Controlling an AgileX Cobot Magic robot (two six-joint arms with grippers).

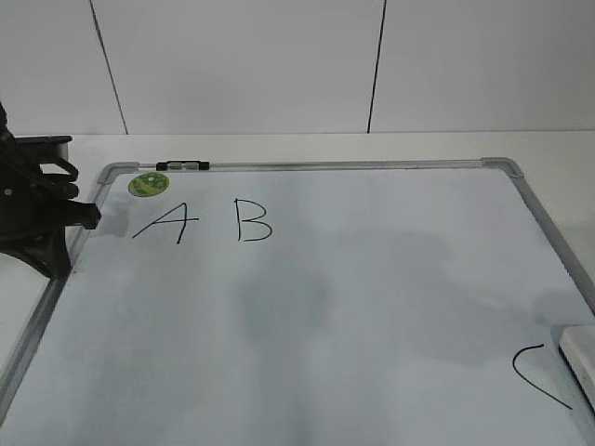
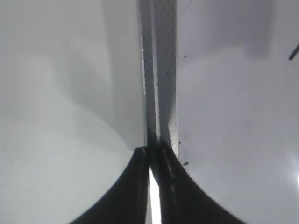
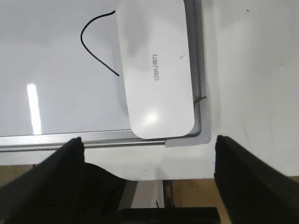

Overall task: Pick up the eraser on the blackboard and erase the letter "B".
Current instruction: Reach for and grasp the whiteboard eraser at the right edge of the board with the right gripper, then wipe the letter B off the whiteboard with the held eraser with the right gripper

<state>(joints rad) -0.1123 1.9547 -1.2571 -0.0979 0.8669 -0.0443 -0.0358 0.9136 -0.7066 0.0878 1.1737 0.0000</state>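
The blackboard (image 1: pixel 325 307) is a white board with a grey frame lying flat on the table. The letter "B" (image 1: pixel 253 221) is drawn near its far left. The eraser (image 1: pixel 578 358) lies at the board's near right corner, half cut off by the exterior view's edge. In the right wrist view the eraser (image 3: pixel 156 65) lies just ahead of my right gripper (image 3: pixel 149 144), which is open and empty above the table edge. My left gripper (image 1: pixel 84 216) is shut and rests by the board's left frame (image 2: pixel 161 70), with its tips (image 2: pixel 156 151) over the frame.
A black "A" (image 1: pixel 167 223) is left of the B. A curved "C" stroke (image 1: pixel 539 376) sits next to the eraser and also shows in the right wrist view (image 3: pixel 96 42). A green sticker (image 1: pixel 149 184) and a small clip (image 1: pixel 183 166) sit at the far left corner.
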